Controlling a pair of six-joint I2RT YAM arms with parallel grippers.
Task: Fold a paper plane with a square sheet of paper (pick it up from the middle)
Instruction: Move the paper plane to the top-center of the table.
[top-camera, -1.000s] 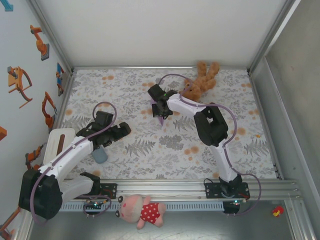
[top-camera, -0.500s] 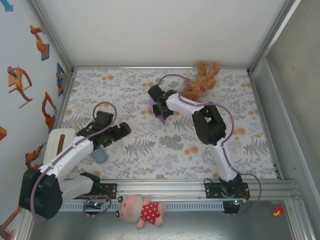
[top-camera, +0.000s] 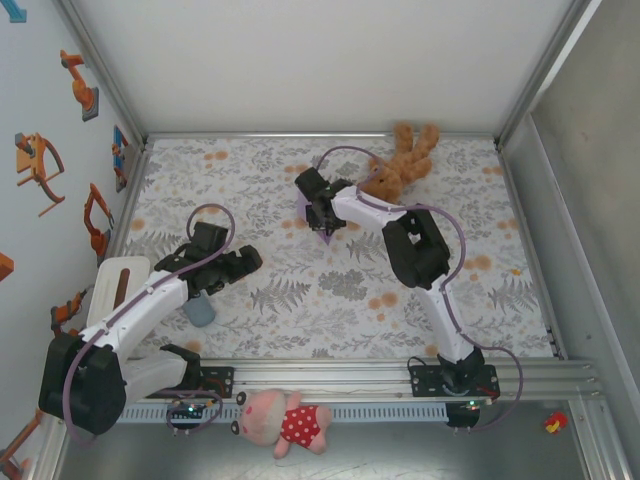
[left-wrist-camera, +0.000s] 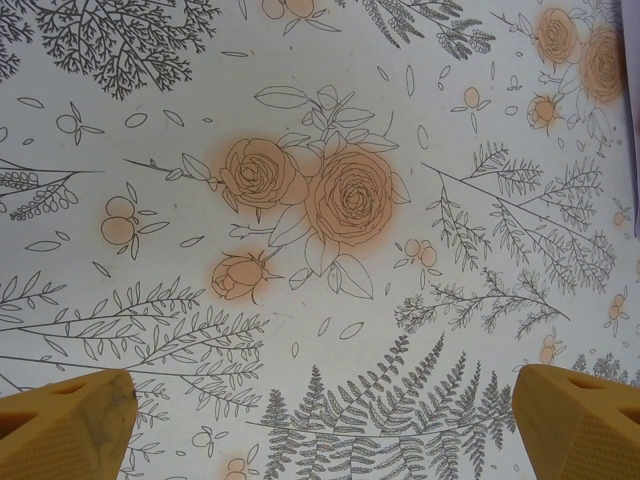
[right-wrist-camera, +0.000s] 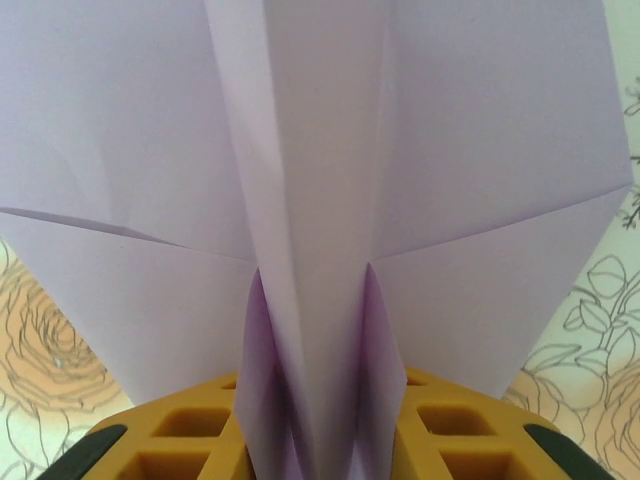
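From above, the right gripper (top-camera: 318, 213) sits over the middle of the table (top-camera: 330, 300), toward its far edge, on top of the paper plane (top-camera: 322, 238), whose lilac tip pokes out on the near side. A brown teddy bear (top-camera: 400, 160) lies near it against the far edge. The left gripper (top-camera: 236, 262) hangs near the left edge, with a grey-blue pad (top-camera: 202, 312) just beside that arm. The near middle and right side of the floral cloth lie bare.

The left wrist view shows its yellow fingertips (left-wrist-camera: 65, 425) spread wide above printed roses (left-wrist-camera: 320, 195).

The right wrist view gives the plane's (right-wrist-camera: 420, 150) folds close up. Its centre keel stands between the yellow fingers (right-wrist-camera: 180, 440), and the wings spread to both sides over the cloth. Whether the fingers press the keel cannot be told
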